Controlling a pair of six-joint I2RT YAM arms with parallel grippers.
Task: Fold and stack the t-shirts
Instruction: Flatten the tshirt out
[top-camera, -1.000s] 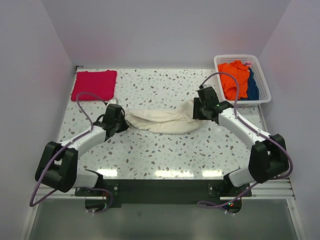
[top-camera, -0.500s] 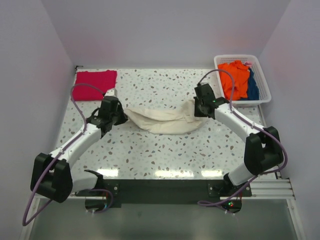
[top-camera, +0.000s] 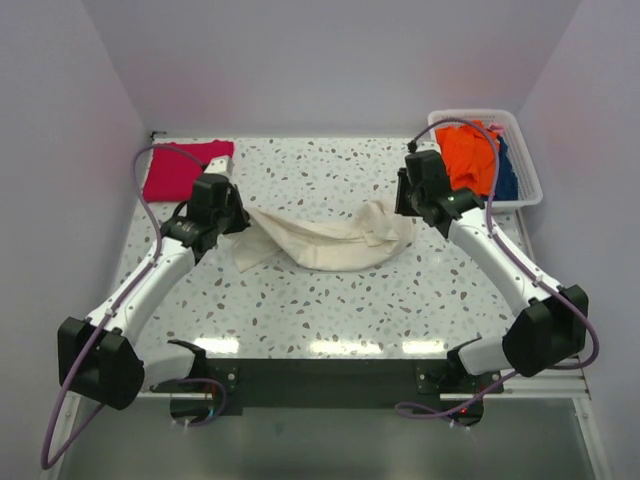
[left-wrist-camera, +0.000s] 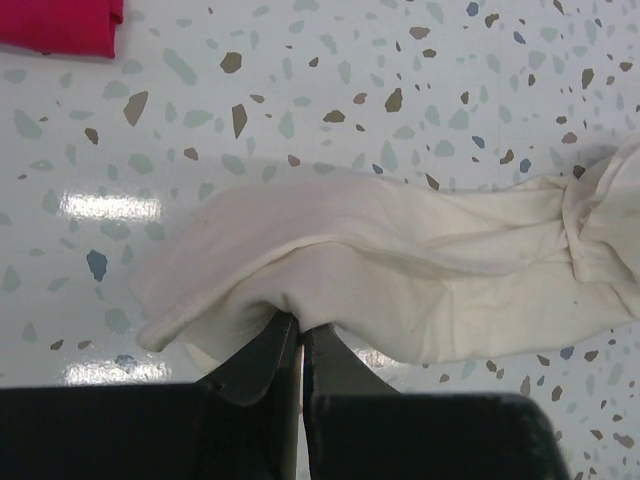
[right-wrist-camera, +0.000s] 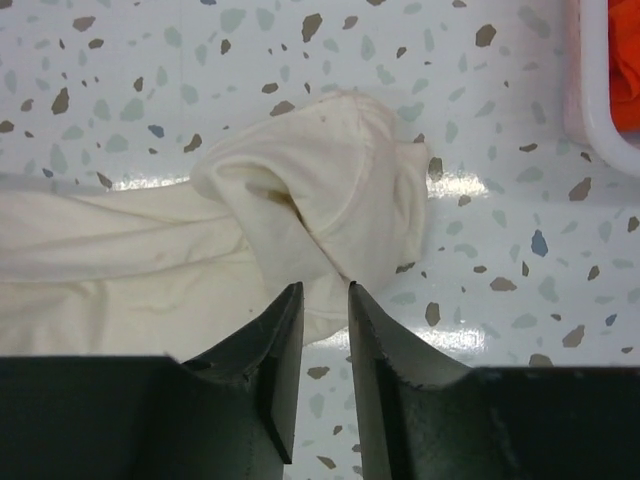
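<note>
Cream-white t-shirt (top-camera: 322, 241), one, bunched mid-frame on the tabletop (top-camera: 330, 300), left end pinched in closed left jaws, right jaws narrowly apart and empty at its right end; one crimson-pink t-shirt (top-camera: 172, 180) upper left, one basket (top-camera: 532, 178) upper right.

No readable text, labels, brands, numbers or signs in top, left wrist or right wrist view; all surfaces unmarked.
</note>
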